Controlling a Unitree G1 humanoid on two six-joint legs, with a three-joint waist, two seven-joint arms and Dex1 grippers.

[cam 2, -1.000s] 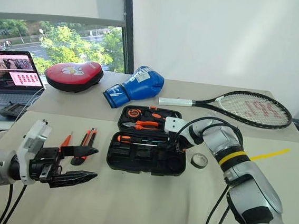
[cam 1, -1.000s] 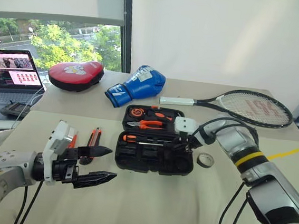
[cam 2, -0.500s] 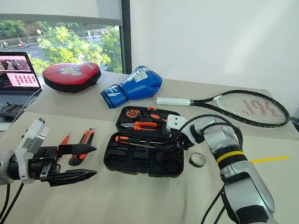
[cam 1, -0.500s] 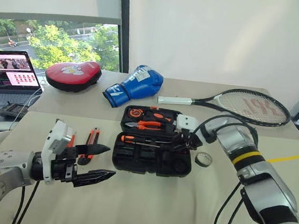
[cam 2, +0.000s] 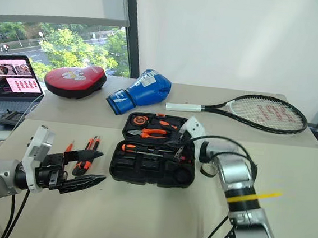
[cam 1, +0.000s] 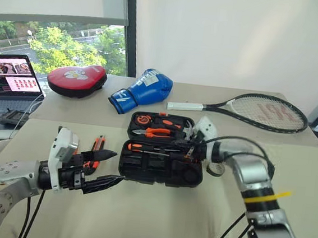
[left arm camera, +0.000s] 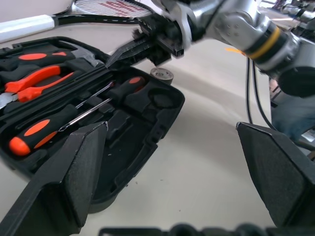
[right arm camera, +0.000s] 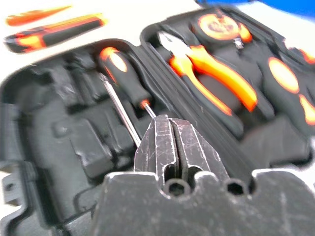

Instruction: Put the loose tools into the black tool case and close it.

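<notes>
1. My left gripper point(cam 1: 109, 167): two black fingers spread wide, empty, hovering over the beige table point(cam 1: 155, 220) just left of the case.
2. Orange-and-black utility knife point(cam 1: 96, 145) and small all-orange screwdriver point(cam 2: 69, 147): lying loose on the table beyond my left gripper.
3. Black moulded-plastic tool case point(cam 1: 161, 150): lid open, two slim orange-and-black-handled screwdrivers point(left arm camera: 74, 118) lying in the near half, orange-handled pliers point(cam 1: 156, 132) in the far half.
4. My right gripper point(right arm camera: 170, 145): fingers pressed together, holding nothing, over the case's right side.
5. Small dark tape roll point(left arm camera: 162, 76): on the table, just right of the case.
6. Blue boxing glove point(cam 1: 144, 89), red oval pad point(cam 1: 76, 79), black tennis racket point(cam 1: 250, 110): far side.
</notes>
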